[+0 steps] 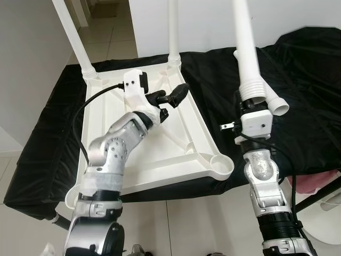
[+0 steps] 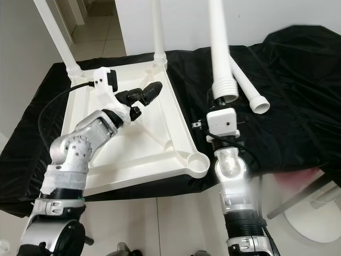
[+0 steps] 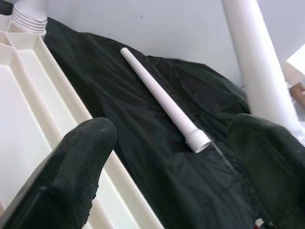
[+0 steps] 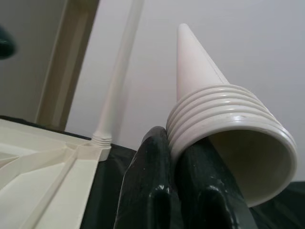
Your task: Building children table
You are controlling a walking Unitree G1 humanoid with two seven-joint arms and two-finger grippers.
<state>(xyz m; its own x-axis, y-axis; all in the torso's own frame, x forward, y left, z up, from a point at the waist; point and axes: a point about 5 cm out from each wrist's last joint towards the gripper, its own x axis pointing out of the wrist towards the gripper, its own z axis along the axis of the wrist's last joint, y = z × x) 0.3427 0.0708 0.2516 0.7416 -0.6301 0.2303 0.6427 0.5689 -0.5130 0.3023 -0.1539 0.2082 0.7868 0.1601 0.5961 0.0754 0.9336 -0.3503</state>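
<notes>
The white table top (image 1: pixel 176 144) lies upside down on a black cloth (image 1: pixel 298 69). Two white legs stand screwed into its far corners, one on the left (image 1: pixel 74 37) and one on the right (image 1: pixel 173 32). The near right corner socket (image 1: pixel 221 162) is empty. My left gripper (image 1: pixel 171 97) hovers open over the underside of the top, with nothing between its fingers (image 3: pixel 71 176). To the right of the top, my right gripper (image 4: pixel 177 191) is shut on a third leg (image 1: pixel 246 48), held upright with its threaded end down. Another loose leg (image 1: pixel 272 98) lies on the cloth behind it.
The cloth covers a low platform whose front edge is just before me. Pale tiled floor (image 1: pixel 181 224) lies below it, and a white wall (image 1: pixel 202 21) stands behind. A pink thing (image 1: pixel 311 184) and a white round object (image 1: pixel 325 218) sit at the lower right.
</notes>
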